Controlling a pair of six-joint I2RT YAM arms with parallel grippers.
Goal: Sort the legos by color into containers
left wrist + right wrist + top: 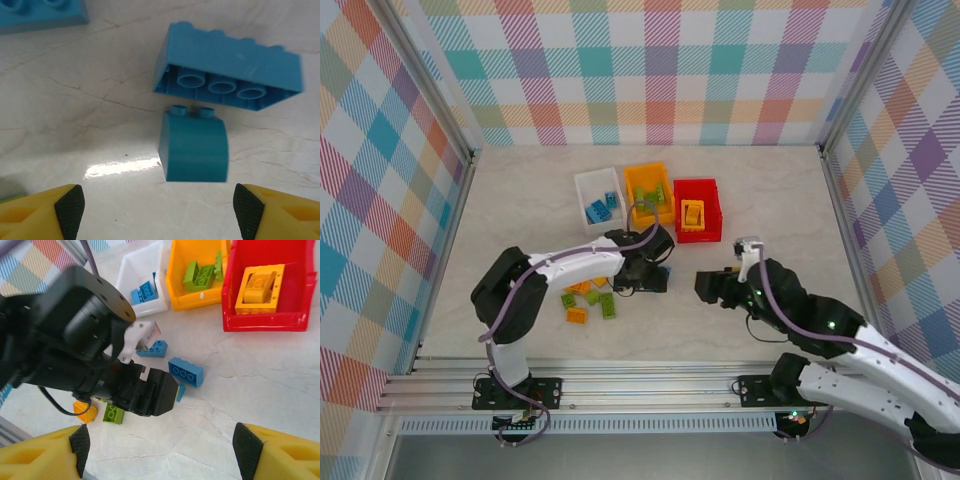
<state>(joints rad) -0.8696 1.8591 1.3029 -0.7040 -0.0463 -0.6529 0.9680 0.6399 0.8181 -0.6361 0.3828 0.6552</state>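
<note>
Three containers stand in a row: a white bin (581,192) with blue legos (601,207), an orange bin (633,176) with green ones (653,197), and a red bin (712,205) with yellow ones (692,215). My left gripper (655,278) (159,215) hangs open, low over the table, and a small curved blue brick (195,147) lies just ahead of its fingertips. Behind that lies a larger blue brick (227,67) on its side. My right gripper (706,285) (163,452) is open and holds nothing, to the right of the left one.
Loose green and orange bricks (585,300) lie left of the left gripper, among them a green one (113,414) and an orange one (85,411). Another blue brick (152,348) lies near the white bin (135,275). The left wrist's black body (100,355) stands in front of my right gripper.
</note>
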